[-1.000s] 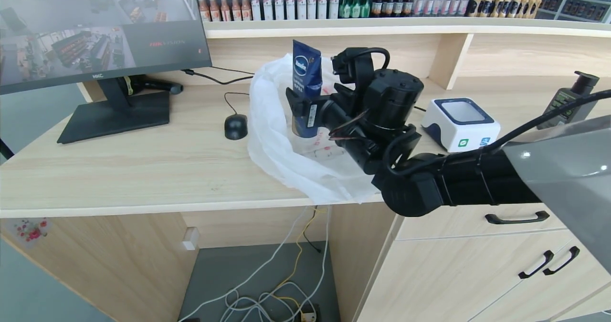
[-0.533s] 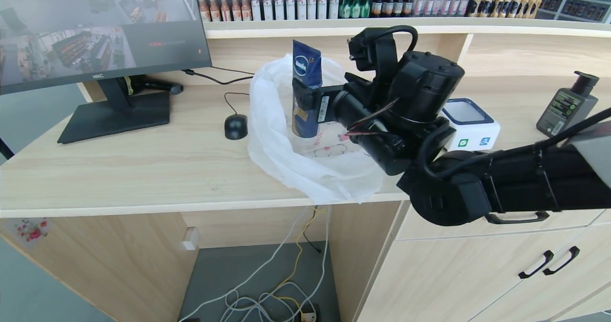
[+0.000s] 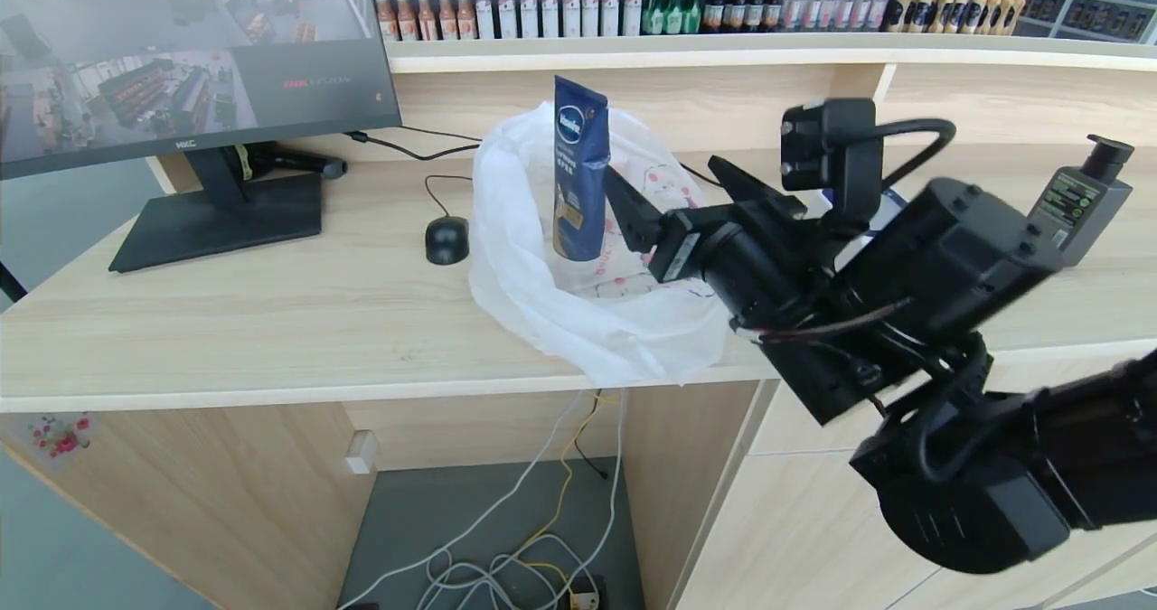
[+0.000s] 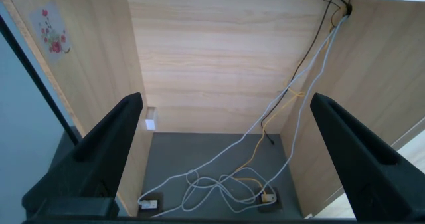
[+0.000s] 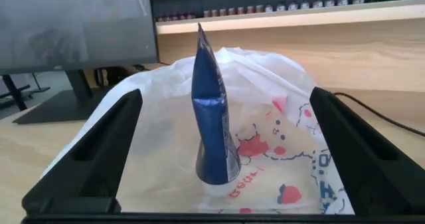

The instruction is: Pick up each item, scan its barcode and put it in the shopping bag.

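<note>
- Tube [image 3: 579,172] [image 5: 211,124]: dark blue, upright on its cap with the crimped end up. It stands inside the bag, at mid-counter toward the back edge. Nothing grips it.
- Bag [image 3: 524,258] [image 5: 279,84]: thin white plastic with a red and blue cartoon print. Its mouth is open and slumped around the tube, and its near side hangs over the front edge of the counter [image 3: 271,321].
- Right gripper [image 3: 664,176]: released and empty, fingers spread wide. It is level with the tube and just to its right, above the bag's right side, not touching the tube. In the right wrist view the tube stands between the two fingers, farther out.
- Left gripper [image 4: 227,98]: released and empty, fingers spread. It is low, below the counter top, facing the knee space.
- Cables [image 4: 226,177]: white, yellow and black, trailing to the floor in that space.
- Mouse [image 3: 446,239]: black, on the counter just left of the bag.
- Monitor [image 3: 181,50]: on its stand at the counter's back left corner.
- Pump bottle [image 3: 1076,196]: dark, near the counter's right end.
- Bottles [image 3: 705,9]: one row along the shelf behind the counter.
</note>
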